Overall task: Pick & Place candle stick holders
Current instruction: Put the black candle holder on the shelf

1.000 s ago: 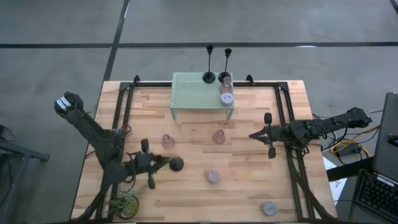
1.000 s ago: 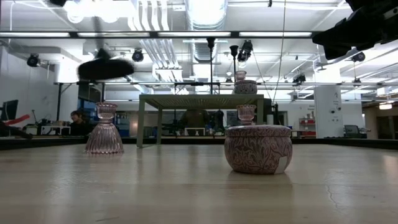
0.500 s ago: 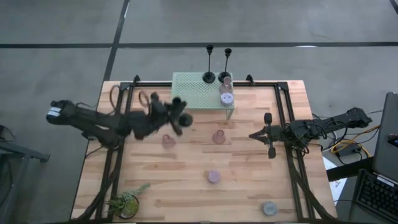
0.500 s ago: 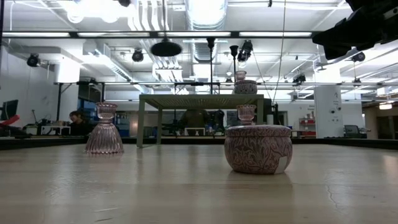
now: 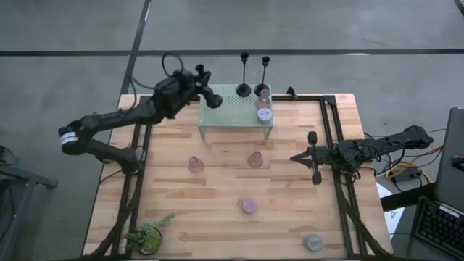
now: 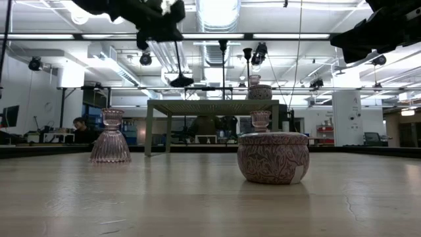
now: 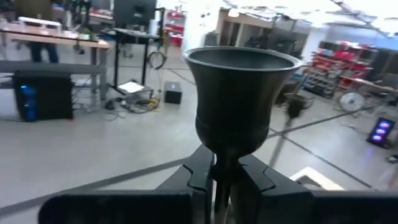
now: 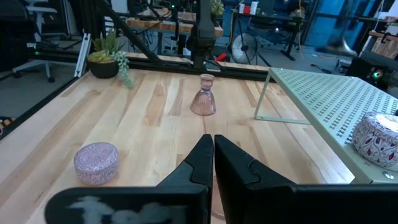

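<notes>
floor: grey concrete (image 5: 304,25) crossed by dark seams | ceiling: white ducts (image 6: 160,52), bright strip lights (image 6: 217,12) and black spotlights | furniture: desks (image 7: 59,42) with a dark computer tower beneath, red shelving (image 7: 348,65) far back | people: one person seated at a far desk (image 6: 82,126)

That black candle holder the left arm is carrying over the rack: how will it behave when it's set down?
The black candle holder, gripped by its thin stem in the left pincer, is tall above a small round base, so it probably tips easily if released tilted. It looks rigid, likely metal, not floppy. On the mesh rack the perforated top may let it wobble.
</notes>
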Controlling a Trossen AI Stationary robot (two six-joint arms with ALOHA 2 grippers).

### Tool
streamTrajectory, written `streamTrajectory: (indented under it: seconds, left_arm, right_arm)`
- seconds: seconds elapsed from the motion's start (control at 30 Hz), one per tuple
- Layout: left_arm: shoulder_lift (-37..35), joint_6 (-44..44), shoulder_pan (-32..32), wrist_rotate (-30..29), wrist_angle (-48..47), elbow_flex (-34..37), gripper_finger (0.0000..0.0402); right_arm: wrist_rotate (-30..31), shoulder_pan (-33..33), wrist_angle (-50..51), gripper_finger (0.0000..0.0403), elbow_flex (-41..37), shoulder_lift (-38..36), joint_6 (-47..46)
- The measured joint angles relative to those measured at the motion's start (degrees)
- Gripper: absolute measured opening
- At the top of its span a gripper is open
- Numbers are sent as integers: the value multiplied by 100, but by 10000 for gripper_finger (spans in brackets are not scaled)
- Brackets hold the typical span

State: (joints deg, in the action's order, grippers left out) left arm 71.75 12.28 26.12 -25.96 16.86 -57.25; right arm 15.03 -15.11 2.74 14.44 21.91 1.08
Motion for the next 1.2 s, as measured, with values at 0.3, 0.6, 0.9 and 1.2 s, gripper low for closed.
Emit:
streamTrajectory:
  seconds: [0.3,0.6,0.9,1.2]
  left_arm:
    - [1266,-216,512,202,0,-988,24]
    - [2054,-290,732,270,-296,-1908,34]
    - [2285,181,862,236,-419,-1933,36]
    - [2340,130,866,233,-536,-1922,26]
  right_arm:
    - [0,0,0,8,0,0,2]
    - [0,0,0,8,1,0,1]
    - [2,1,-2,8,0,0,0]
    - [0,0,0,8,0,-2,0]
